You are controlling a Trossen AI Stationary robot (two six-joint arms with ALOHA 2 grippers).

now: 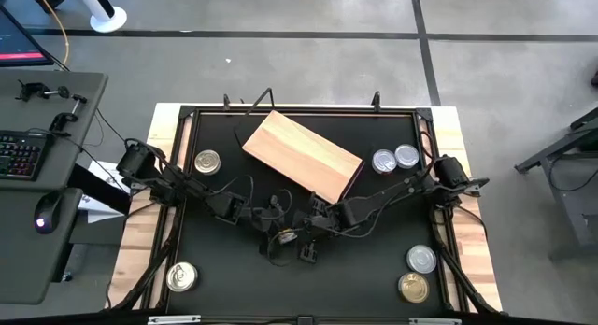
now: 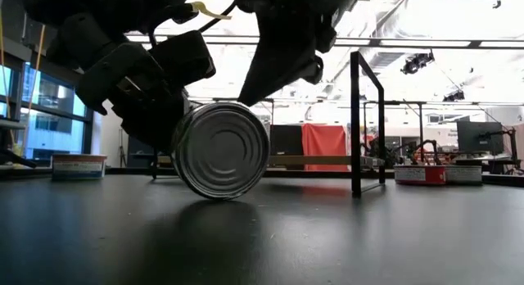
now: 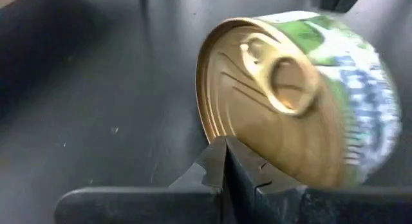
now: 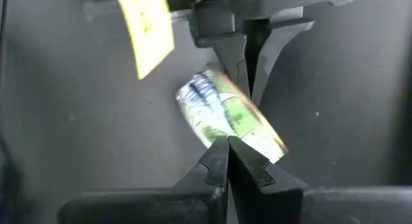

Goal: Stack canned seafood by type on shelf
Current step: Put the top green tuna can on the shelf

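One tin (image 2: 221, 150) stands on its edge on the black table, near the middle (image 1: 286, 237), with its plain silver base toward the near edge. It has a gold pull-tab lid (image 3: 270, 102) and a green and blue label (image 4: 225, 118). My left gripper (image 3: 225, 161) is shut at its lid side. My right gripper (image 4: 226, 153) is shut at its labelled side. The wooden shelf (image 1: 302, 155) lies flat and askew at the far middle, with nothing on it. My left gripper has its shut fingertips (image 3: 239, 165) against the gold lid near its lower rim (image 3: 277, 169), slanting down from the table's left. The tin stands on its rim on the table. My right gripper has its shut fingertips (image 4: 239, 161) against the tin's labelled side wall (image 4: 248, 137), slanting down from the right. The left gripper's shut fingers stand opposite, on the tin's far side.
A gold-lidded tin (image 1: 207, 162) lies at the far left and another tin (image 1: 181, 276) at the near left. Two silver tins (image 1: 395, 160) sit right of the shelf. A silver tin (image 1: 421, 260) and a gold one (image 1: 413, 288) lie at the near right. A black frame (image 2: 366, 125) edges the table.
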